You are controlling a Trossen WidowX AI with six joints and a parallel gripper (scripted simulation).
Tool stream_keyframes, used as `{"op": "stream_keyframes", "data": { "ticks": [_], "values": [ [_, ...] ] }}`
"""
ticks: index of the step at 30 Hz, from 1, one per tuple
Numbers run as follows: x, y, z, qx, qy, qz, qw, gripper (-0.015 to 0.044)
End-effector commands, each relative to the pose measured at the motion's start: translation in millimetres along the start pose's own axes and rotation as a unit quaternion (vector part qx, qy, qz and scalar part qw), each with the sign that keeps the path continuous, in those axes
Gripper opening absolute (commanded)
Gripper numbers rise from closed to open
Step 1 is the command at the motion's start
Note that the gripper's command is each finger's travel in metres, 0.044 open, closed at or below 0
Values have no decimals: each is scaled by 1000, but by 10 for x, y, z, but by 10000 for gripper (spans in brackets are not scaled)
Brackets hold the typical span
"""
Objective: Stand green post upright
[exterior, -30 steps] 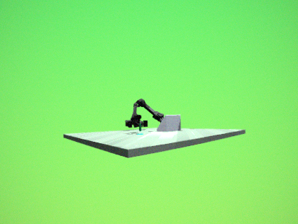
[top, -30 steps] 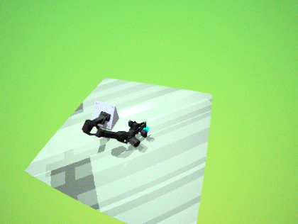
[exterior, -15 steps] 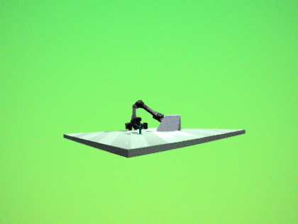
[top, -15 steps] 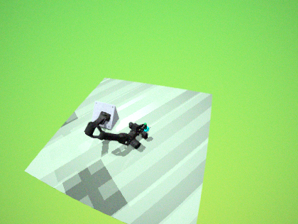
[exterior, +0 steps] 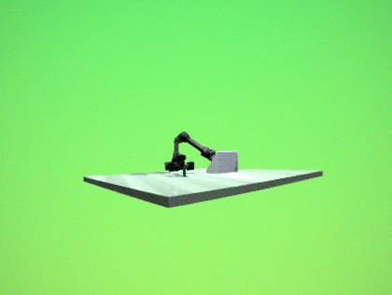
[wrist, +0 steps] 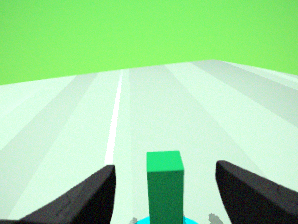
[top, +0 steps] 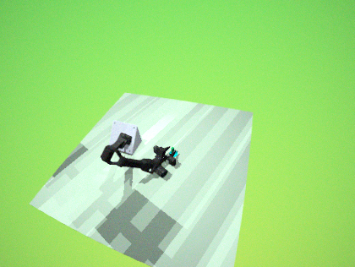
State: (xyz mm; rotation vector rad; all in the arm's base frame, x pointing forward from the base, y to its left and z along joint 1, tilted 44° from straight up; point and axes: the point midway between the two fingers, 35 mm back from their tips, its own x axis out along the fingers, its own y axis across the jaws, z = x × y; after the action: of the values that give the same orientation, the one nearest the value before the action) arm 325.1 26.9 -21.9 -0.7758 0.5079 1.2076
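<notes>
A green post (wrist: 165, 187) stands upright on a pale striped table (wrist: 165, 100), its base inside a cyan circle (wrist: 142, 220) that shows only as a sliver at the wrist view's bottom edge. The gripper (wrist: 165, 192) is spread, its two dark fingers flanking the post with clear gaps on both sides, holding nothing.

Pale striped table (top: 203, 139) w/ darker grey patches near front, grey wedge-shaped mount block (top: 125, 136) on its left part, plain green backdrop (top: 253, 51) all round.
</notes>
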Motion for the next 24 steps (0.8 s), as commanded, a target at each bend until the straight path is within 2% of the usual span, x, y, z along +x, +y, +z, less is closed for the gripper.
{"op": "stream_keyframes", "data": {
  "ticks": [1,3,16,20,22,24],
  "values": [
    [-2,-7,0,-3,-1,-1,1000,364],
    [-2,-7,0,-3,-1,-1,1000,400],
    [-100,3,835,-8,-7,-4,1000,400],
    [-107,10,882,-8,-7,-4,1000,400],
    [-57,11,872,9,14,11,1000,400],
    [65,27,850,49,78,49,995,400]
  ]
}}
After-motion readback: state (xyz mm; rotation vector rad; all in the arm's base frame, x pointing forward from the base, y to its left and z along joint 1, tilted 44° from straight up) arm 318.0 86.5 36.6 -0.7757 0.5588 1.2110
